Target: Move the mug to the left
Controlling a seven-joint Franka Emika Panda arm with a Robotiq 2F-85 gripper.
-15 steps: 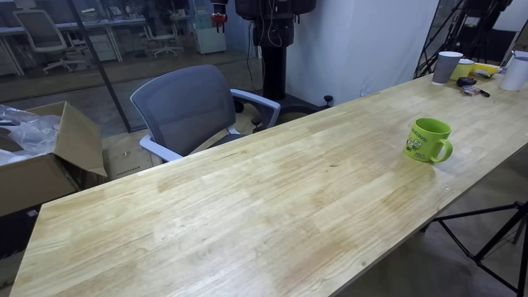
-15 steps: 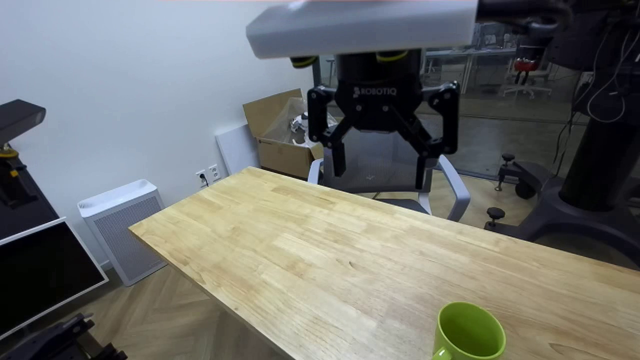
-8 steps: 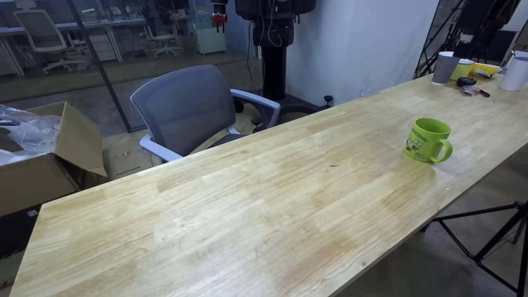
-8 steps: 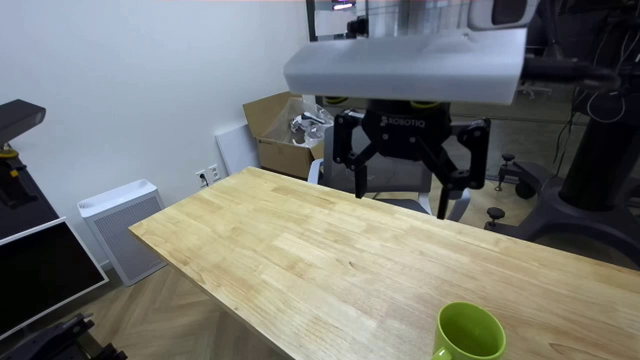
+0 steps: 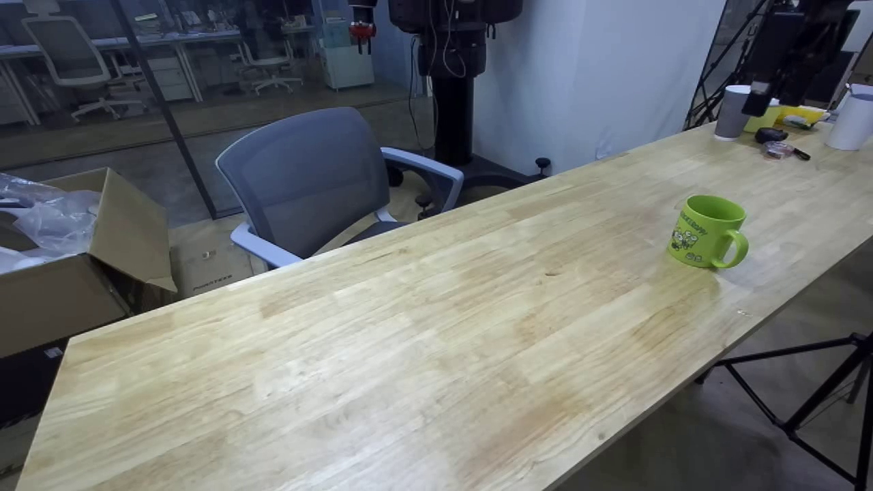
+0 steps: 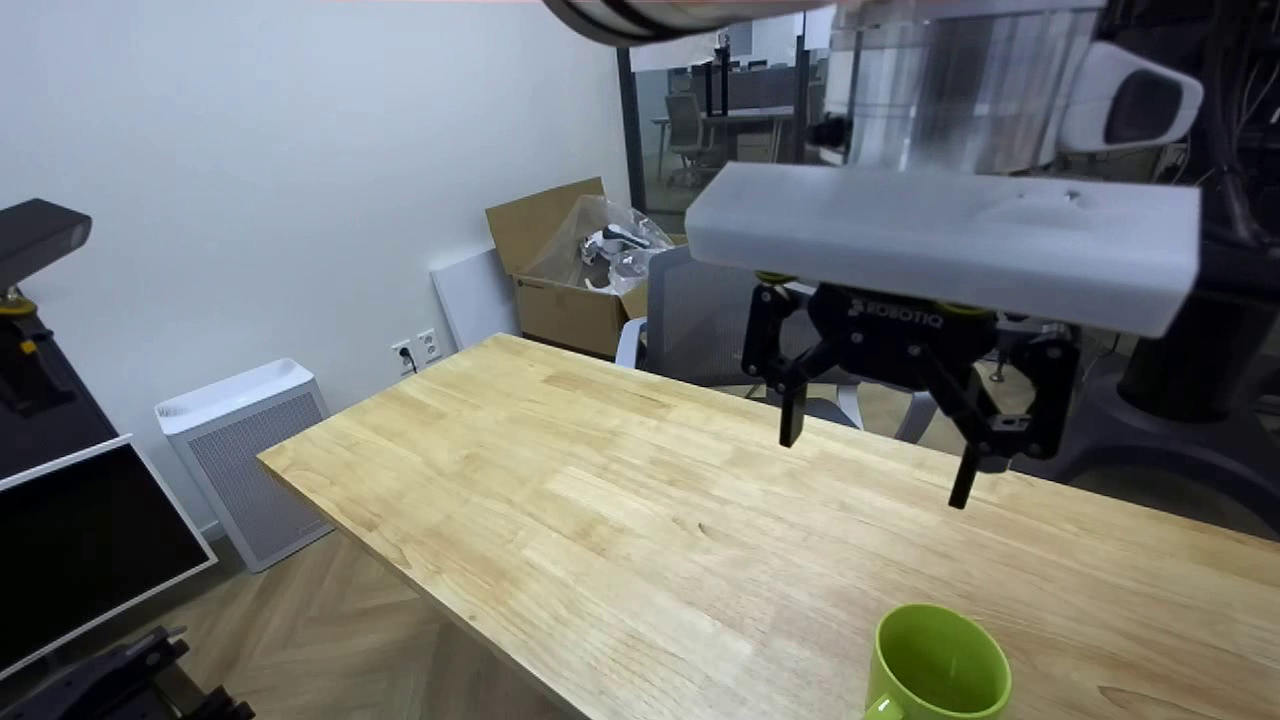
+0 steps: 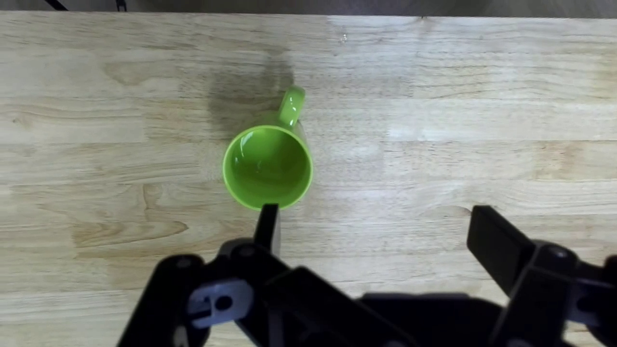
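The lime-green mug stands upright on the wooden table in both exterior views (image 5: 702, 239) (image 6: 935, 670). The wrist view shows it from above (image 7: 267, 166), its opening facing up and its handle pointing to the top of that view. My gripper (image 6: 876, 472) is open and empty, in the air above the table and apart from the mug. In the wrist view my gripper (image 7: 376, 208) has its left fingertip overlapping the near edge of the mug's rim; the mug lies left of the gap between the fingers.
A grey cup (image 5: 733, 116), a white container (image 5: 852, 123), a yellow bowl (image 5: 811, 114) and small items (image 5: 776, 150) sit at the table's far end. A chair (image 5: 307, 177) stands against the table's long edge. A cardboard box (image 6: 570, 315) is behind the table.
My gripper has come down and moved to the right in an exterior view, nearer the mug, staying open. In an exterior view its dark shape lowers at the upper right. The mug has not moved.
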